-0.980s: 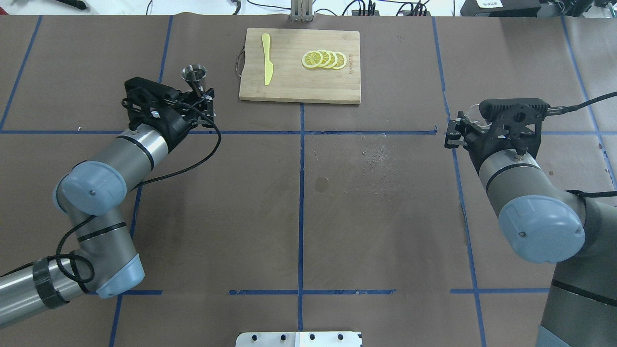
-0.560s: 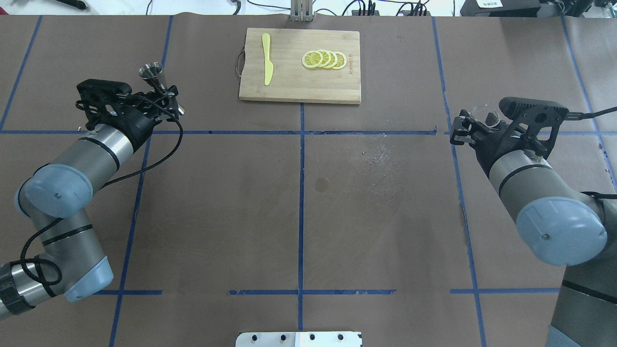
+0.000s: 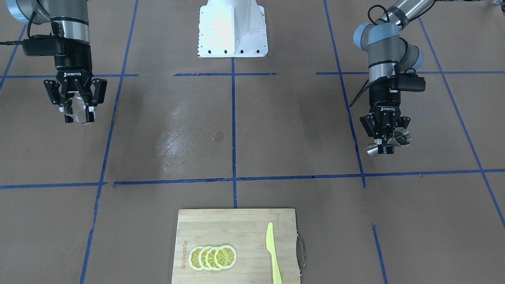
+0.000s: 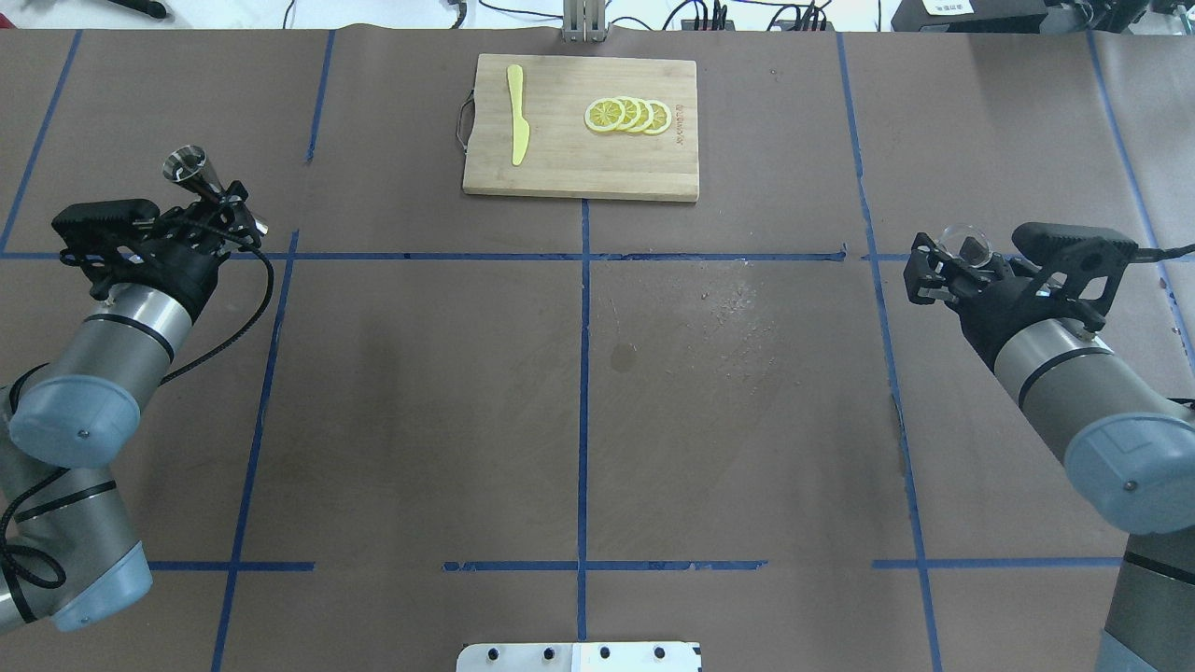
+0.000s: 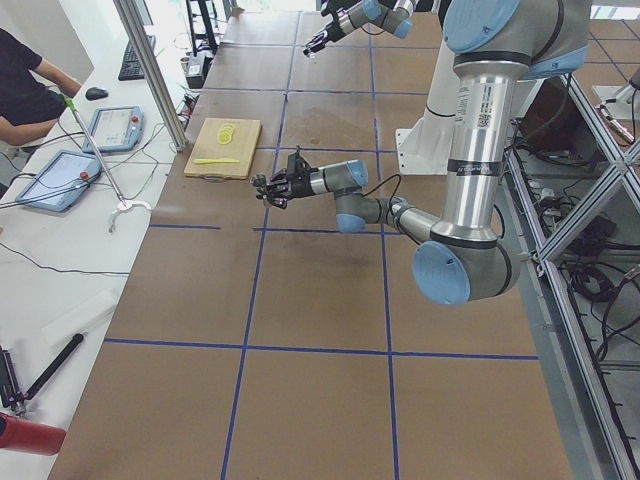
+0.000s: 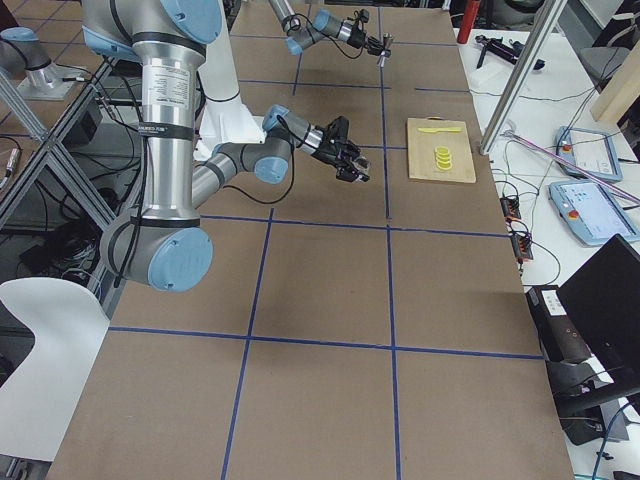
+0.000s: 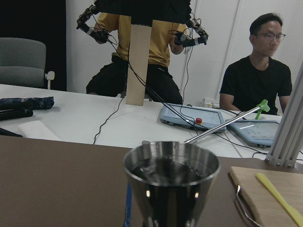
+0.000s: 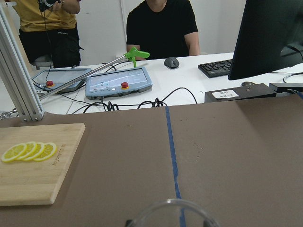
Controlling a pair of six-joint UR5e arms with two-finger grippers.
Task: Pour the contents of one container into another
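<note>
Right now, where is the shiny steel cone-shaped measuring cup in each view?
Front-facing: shiny steel cone-shaped measuring cup, right side.
Overhead: cup, upper left.
Exterior left: cup, centre-left, tiny.
Exterior right: cup, top centre.
Left wrist: cup, bottom centre.
Right wrist: not in it.
Landmark: rectangular wooden cutting board.

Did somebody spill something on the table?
Yes, it looks so. A shiny, wet-looking patch streaks the brown table near its middle, with a small dark round spot beside it. The left gripper holds a jigger and the right gripper a glass, both far from it.
</note>
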